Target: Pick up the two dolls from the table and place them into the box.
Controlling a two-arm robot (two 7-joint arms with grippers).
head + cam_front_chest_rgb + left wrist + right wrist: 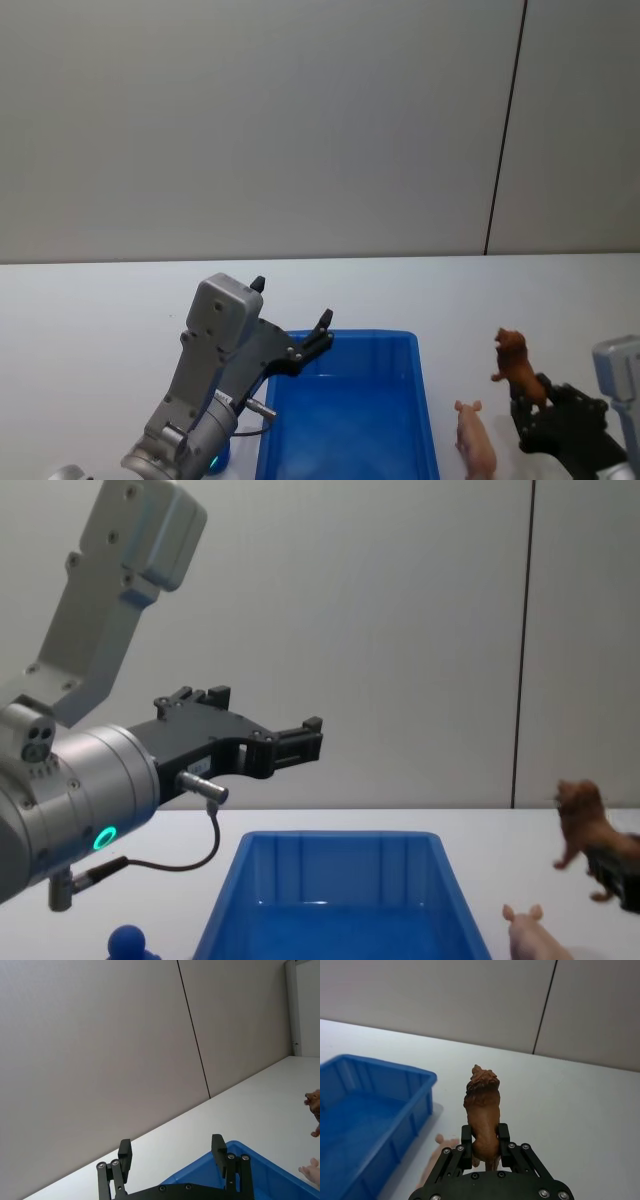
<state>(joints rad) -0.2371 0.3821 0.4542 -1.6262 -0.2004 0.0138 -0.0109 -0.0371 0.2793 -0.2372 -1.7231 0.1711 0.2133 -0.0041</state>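
The shaggy brown four-legged toy animal sits upright in my right hand, whose fingers are clamped on its hindquarters, off to the right of the bright blue open-topped plastic box. The pale pink toy pig lies on the plain white surface between that hand and the box's right wall. My left hand hangs over the box's left edge, fingers spread apart and holding nothing. A small blue round-headed figure stands left of the box.
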